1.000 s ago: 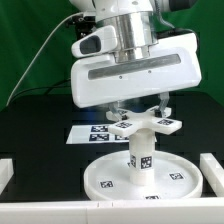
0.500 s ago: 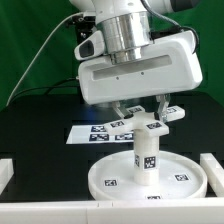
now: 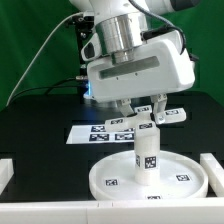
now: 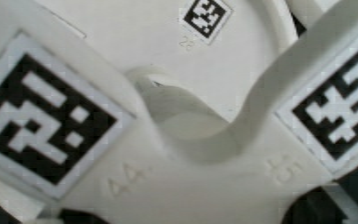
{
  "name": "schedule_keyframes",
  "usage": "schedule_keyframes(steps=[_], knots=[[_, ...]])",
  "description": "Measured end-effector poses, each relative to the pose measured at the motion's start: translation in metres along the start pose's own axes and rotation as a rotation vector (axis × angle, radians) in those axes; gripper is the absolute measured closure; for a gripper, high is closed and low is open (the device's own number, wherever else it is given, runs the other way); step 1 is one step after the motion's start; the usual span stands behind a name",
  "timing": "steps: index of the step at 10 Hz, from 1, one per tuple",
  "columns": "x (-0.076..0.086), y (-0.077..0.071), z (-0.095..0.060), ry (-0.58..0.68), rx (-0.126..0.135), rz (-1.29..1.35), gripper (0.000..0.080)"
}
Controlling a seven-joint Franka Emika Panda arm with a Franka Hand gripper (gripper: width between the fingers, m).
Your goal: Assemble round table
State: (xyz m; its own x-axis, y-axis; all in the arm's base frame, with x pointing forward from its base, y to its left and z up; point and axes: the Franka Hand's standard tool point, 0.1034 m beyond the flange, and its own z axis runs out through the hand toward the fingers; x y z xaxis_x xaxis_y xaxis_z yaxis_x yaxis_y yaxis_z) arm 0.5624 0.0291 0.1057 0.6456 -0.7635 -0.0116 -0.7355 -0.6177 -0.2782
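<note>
The large rimmed round disc lies flat on the black table near the front. The short cylindrical post stands upright at its centre, tags on its side. The cross-shaped four-armed base sits on top of the post, tagged arms spread out. My gripper reaches down onto the base with its fingers partly open around the middle of the base. In the wrist view the white base fills the picture, with tagged arms on both sides; my fingertips show at the bottom left and right there.
The marker board lies flat behind the disc. White border rails stand at the exterior view's left and right and along the front. A green backdrop rises behind the black table.
My gripper has turned about its vertical axis, and the cross-shaped base has rotated with it on top of the post. The disc and post have shifted slightly to the exterior view's right.
</note>
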Motion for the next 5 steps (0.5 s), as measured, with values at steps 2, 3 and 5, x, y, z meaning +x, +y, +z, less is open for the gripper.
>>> schedule_keyframes(steps=[2, 3, 5], knots=[[-0.006, -0.005, -0.008, -0.041, -0.01, -0.015, 0.0179], [-0.009, -0.008, -0.014, -0.052, -0.014, -0.03, 0.0159], [-0.012, -0.014, -0.027, -0.082, -0.022, -0.114, 0.0151]])
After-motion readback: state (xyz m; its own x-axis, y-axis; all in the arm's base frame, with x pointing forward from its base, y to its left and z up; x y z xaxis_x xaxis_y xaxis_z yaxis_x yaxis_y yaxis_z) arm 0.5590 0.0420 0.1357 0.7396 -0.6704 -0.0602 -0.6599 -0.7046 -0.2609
